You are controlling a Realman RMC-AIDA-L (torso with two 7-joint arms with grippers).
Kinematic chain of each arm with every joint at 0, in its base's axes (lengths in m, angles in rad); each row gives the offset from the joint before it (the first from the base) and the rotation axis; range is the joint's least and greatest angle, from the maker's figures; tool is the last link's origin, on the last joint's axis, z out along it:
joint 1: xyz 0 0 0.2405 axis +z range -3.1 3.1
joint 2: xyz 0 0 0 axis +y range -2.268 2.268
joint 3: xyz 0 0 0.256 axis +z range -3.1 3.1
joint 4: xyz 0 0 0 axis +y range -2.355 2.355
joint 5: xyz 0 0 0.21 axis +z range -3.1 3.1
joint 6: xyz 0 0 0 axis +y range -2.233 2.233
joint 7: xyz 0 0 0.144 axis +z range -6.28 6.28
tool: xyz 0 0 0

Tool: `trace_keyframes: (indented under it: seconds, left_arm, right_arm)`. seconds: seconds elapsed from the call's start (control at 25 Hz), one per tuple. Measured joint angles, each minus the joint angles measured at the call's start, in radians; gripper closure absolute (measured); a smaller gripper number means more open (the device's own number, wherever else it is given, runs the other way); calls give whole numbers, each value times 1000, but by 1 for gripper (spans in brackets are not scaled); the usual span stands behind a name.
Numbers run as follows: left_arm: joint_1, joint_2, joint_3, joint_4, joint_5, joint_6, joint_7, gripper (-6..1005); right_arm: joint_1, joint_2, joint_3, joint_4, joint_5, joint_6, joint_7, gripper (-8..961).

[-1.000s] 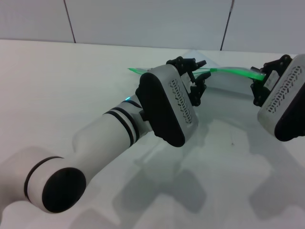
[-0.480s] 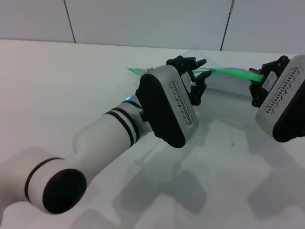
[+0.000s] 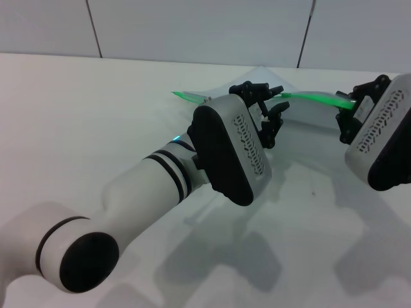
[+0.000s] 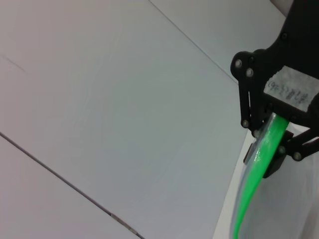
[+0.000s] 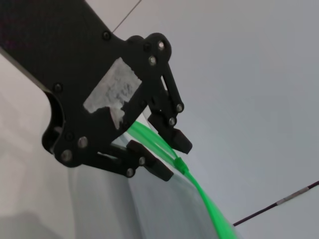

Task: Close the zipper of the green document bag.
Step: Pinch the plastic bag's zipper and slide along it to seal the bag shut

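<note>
The green document bag [image 3: 309, 113] hangs lifted off the white table [image 3: 90, 109], stretched between my two grippers. Its bright green zipper [image 3: 313, 97] runs along the upper edge. My right gripper [image 3: 347, 110] is shut on the zipper's right end; the left wrist view shows the zipper [image 4: 249, 194] coming out from between that gripper's [image 4: 269, 144] fingers. My left gripper [image 3: 268, 106] is open at the middle of the strip. In the right wrist view the zipper [image 5: 209, 204] passes between the left gripper's [image 5: 169, 155] spread fingers, and the small slider [image 5: 180, 164] sits just beyond its fingertips.
A white wall with dark seams [image 3: 94, 29] stands behind the table. The left forearm [image 3: 148, 186] lies across the table's middle. The zipper's left tip [image 3: 183, 96] sticks out behind the left wrist housing.
My left gripper has slid a little to the right along the zipper, toward the right gripper. The right gripper has barely moved.
</note>
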Motion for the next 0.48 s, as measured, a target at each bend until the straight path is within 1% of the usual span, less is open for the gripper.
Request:
trace_keyframes:
  seconds: [0.48]
  left_arm:
    - [-1,0,0,-2,-1,4,2,763]
  right_arm:
    - [0,0,-2,-4,0,0,0,801]
